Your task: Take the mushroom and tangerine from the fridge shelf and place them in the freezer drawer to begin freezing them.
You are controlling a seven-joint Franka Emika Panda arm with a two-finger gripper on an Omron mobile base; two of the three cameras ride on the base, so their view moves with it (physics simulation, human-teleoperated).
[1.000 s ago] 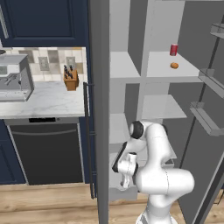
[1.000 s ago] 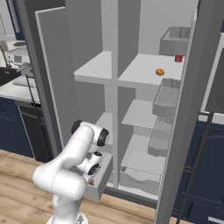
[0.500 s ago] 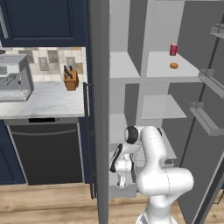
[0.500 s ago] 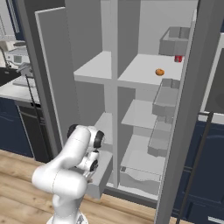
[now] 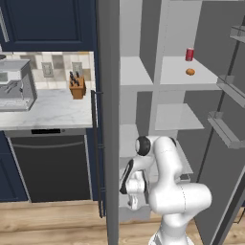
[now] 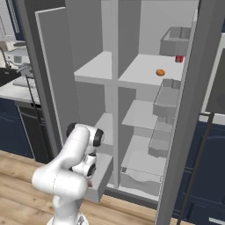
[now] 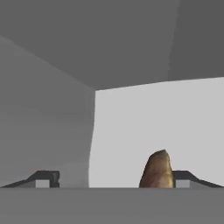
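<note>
Now the mushroom (image 7: 157, 170) sits low inside the freezer drawer (image 6: 102, 179), beside one fingertip; gripper (image 7: 116, 178) spread wide, gripping nothing; tangerine (image 5: 190, 72) waits on the fridge shelf (image 5: 179, 79) by the red can (image 5: 189, 54); roughly halfway.

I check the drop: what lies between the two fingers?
In the hand view, the mushroom sits beside one of the fingers; the rest is bare.

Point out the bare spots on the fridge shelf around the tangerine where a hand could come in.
The fridge shelf is bare left of the tangerine up to the centre divider, and along its front edge. Behind the tangerine stands the red can, so the back right is tighter; right of it hang the door racks.
</note>
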